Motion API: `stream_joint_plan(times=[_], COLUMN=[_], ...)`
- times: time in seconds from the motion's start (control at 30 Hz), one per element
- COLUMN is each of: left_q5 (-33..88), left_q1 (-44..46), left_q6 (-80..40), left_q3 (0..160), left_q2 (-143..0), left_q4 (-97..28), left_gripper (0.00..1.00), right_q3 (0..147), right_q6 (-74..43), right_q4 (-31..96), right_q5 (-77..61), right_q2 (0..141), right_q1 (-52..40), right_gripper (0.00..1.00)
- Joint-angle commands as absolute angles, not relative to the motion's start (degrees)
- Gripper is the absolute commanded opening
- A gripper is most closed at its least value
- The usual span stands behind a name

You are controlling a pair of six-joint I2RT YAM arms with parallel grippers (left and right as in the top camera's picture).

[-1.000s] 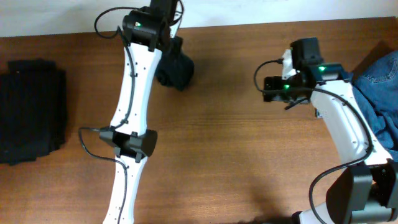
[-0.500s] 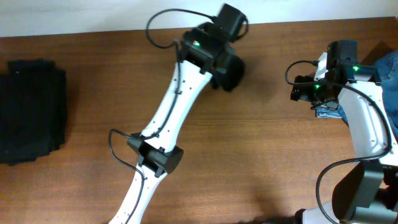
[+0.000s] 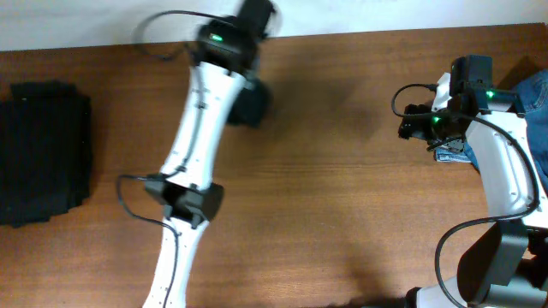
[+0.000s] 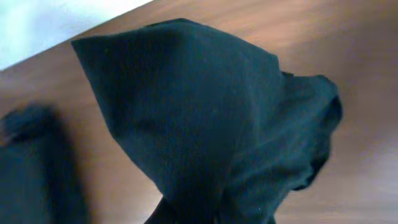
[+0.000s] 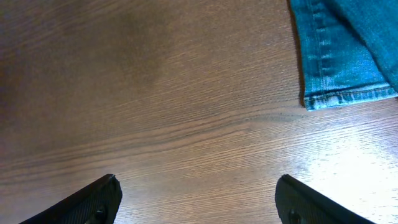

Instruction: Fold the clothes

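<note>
Near the counter's far edge, the left pincer is clenched on a black garment. The garment hangs bunched directly under the pincer and fills the wrist view, hiding the fingers; whether the cloth touches the wood is unclear. Well to its left, by the counter's left edge, lies a folded black pile. The right pincer stands released over bare wood, grasping nothing, with blue jeans near it on the right.
</note>
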State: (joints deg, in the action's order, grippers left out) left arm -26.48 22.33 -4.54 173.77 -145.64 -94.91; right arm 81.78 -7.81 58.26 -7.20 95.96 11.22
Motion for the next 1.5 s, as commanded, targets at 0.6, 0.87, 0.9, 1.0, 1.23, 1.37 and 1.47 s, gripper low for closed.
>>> stream_joint_plan(times=[0.6,0.87,0.9,1.0,1.23,1.37,1.47], left_q5=[-27.2,-32.9,-32.9,-26.0,-10.1,1.7,14.7], left_q1=[28.0,38.1,38.8,40.2,41.3,41.3,41.3], left_q6=[-8.2,-8.3,-8.3,-8.3,-8.3,-7.4,-2.9], left_q3=[163.3,160.7,160.8,160.8,160.6,160.3,160.3], left_q2=[-148.8,-151.4,-151.4,-151.4,-152.5,-154.4,-154.8], left_q4=[-86.5,-80.6,-79.9,-78.6,-74.4,-70.9,-65.8], left_gripper=[0.01,0.01,0.01,0.01,0.34,0.50,0.62], right_q3=[80.5,80.3,80.3,80.3,80.3,80.3,80.3], right_q6=[-8.4,-8.3,-8.3,-8.4,-7.7,-7.7,-7.7], right_q4=[57.0,56.6,56.6,56.4,56.6,56.3,55.9], right_q5=[-8.4,-8.1,-8.1,-8.1,-8.1,-8.2,-8.4], right_q2=[96.9,96.9,96.9,96.9,96.9,96.9,96.9], right_q1=[11.3,11.3,11.3,11.3,11.3,11.3,11.3], right_gripper=[0.84,0.84,0.84,0.84,0.84,0.84,0.84])
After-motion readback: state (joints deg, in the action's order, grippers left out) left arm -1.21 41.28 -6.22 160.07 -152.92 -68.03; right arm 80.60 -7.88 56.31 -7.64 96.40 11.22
